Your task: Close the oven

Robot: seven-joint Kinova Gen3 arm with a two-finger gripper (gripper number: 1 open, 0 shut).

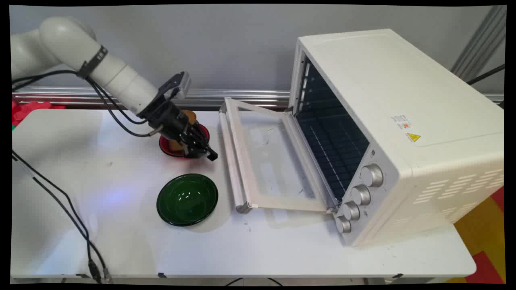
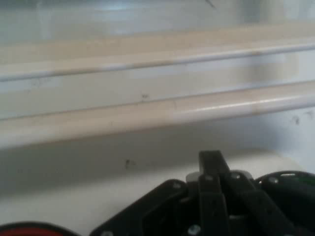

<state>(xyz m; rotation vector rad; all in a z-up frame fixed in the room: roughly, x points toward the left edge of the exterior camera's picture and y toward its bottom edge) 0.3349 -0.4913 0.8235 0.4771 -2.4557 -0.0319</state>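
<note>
Gripper (image 1: 209, 155) closed, empty, low over red bowl (image 1: 165, 146) beside oven door handle (image 2: 147, 115)

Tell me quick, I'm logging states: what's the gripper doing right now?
Gripper: shut, holding nothing, low over the red bowl's near rim, beside the oven door.

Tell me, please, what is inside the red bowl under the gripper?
A brown, bread-like item sits in the red bowl. The gripper hides most of both, so nothing else in the bowl can be seen.
</note>
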